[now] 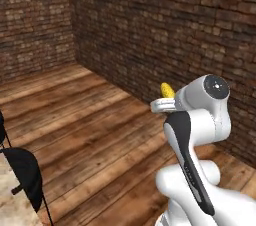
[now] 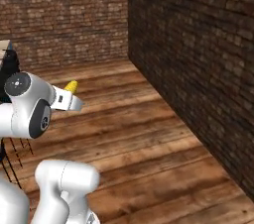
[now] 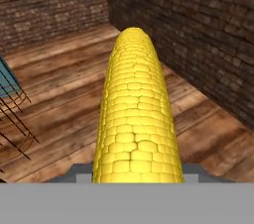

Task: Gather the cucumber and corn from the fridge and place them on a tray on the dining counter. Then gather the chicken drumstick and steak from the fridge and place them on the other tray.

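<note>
Closest to you, the hand view has one corn [image 3: 135, 114] cob running straight out from the end effector [image 3: 136, 176], its kernels in plain rows, its base seated between the two dark finger tips, which are clamped on it. You get no such detail from the base cameras: in the left base view just the yellow tip of the corn [image 1: 167, 90] pokes out past the white wrist, and in the right base view the same tip [image 2: 71, 86] shows beyond the end effector [image 2: 69, 96].

Beside the corn, low in the left base view, you see two black bar stools [image 1: 25, 177] and a sliver of mottled beige tabletop [image 1: 10, 207] at the corner. The hand view instead gives you thin black stool legs [image 3: 15, 119] and a bit of teal base [image 3: 7, 79] off the corn's side.

Below and beyond the corn lies the plank floor [image 1: 90, 130]. Farthest from the corn, two brick walls [image 2: 198, 59] meet in one corner.
</note>
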Controlling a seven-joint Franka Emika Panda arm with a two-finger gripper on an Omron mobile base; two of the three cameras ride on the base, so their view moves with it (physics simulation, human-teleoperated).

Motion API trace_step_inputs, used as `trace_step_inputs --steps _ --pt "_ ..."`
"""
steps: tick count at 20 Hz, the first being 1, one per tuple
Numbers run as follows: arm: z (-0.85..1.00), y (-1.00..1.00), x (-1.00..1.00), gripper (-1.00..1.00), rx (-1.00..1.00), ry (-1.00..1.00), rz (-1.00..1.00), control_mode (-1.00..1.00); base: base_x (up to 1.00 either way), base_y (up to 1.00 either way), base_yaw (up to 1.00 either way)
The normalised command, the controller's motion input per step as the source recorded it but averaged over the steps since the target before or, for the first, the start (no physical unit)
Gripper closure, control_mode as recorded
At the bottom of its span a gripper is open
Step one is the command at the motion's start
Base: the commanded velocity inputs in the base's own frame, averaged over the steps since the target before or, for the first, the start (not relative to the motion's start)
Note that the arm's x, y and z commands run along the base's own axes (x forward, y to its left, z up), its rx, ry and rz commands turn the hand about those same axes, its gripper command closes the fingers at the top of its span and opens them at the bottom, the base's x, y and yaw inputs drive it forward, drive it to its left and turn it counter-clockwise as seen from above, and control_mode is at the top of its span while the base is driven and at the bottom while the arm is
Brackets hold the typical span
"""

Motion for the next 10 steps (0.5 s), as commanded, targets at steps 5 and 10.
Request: trace_step_inputs --steps 5,10 --pt "0.00 0.00 0.00 1.00 0.00 0.00 0.00 1.00 1.00 -0.63 0.28" --pt "0.00 0.00 0.00 1.00 0.00 0.00 0.00 1.00 1.00 -0.18 0.32"
